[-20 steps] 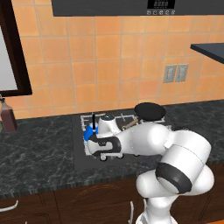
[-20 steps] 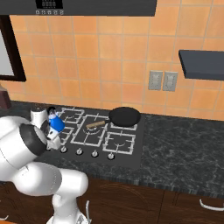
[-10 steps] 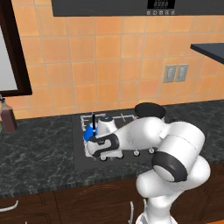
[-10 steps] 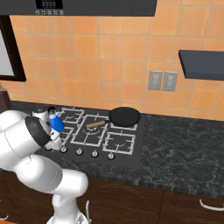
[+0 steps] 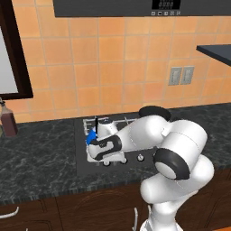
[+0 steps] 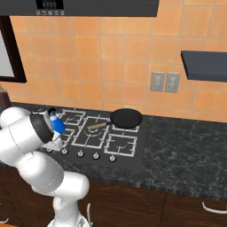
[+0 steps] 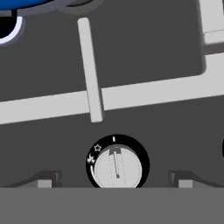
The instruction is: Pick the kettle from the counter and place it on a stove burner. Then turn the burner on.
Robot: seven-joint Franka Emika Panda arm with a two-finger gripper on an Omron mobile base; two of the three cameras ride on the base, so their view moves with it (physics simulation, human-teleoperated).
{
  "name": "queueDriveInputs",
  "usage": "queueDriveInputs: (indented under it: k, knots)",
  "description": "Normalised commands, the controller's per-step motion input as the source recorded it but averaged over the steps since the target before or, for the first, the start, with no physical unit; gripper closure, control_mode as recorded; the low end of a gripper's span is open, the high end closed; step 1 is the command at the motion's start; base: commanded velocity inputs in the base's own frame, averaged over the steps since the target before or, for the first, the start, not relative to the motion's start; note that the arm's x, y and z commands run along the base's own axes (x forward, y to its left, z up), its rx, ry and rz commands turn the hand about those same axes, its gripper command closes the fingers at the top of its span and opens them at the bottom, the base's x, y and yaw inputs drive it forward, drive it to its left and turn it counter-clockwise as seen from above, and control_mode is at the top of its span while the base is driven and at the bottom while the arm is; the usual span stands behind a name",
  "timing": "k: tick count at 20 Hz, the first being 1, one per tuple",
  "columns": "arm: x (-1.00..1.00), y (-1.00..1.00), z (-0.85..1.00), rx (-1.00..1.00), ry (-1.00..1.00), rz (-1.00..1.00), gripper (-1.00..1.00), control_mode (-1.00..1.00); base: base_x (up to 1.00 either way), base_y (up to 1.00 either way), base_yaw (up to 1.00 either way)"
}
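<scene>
Hand view: gripper (image 7: 115,179) perhaps lower over knob (image 7: 117,166)

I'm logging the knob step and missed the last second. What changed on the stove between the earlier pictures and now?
The arm has swung forward and lower over the cooktop's front left, bringing the open gripper down around the knob, one fingertip on each side. Nothing was gripped or released. The kettle stayed on its burner; the pan and bottle did not move.

Dark marbled counter (image 6: 186,150) running along the orange tiled wall, black cooktop panel (image 6: 133,155) sitting set into it, brown bottle (image 5: 8,119) standing on the counter at far left, well apart from the cooktop
</scene>
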Motion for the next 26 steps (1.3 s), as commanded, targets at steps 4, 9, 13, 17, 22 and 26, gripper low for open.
queueDriveInputs:
  k: [4,9,13,17,22,26]
  knots:
    - [0.01,0.0,-0.14,0.0,0.0,0.05,1.0,-1.0,0.0,0.0,0.0]
    - [0.01,0.0,-0.09,0.0,0.0,0.04,1.0,-1.0,0.0,0.0,0.0]
    - [0.04,0.0,-0.06,0.0,0.0,0.03,1.0,-1.0,0.0,0.0,0.0]
    - [0.02,0.0,0.0,0.0,0.0,0.01,1.0,-1.0,0.0,0.0,0.0]
    - [0.0,0.0,-0.12,0.0,-0.01,0.12,1.0,-1.0,0.0,0.0,0.0]
    - [0.0,0.0,-0.23,0.0,-0.05,0.28,1.0,-1.0,0.0,0.0,0.0]
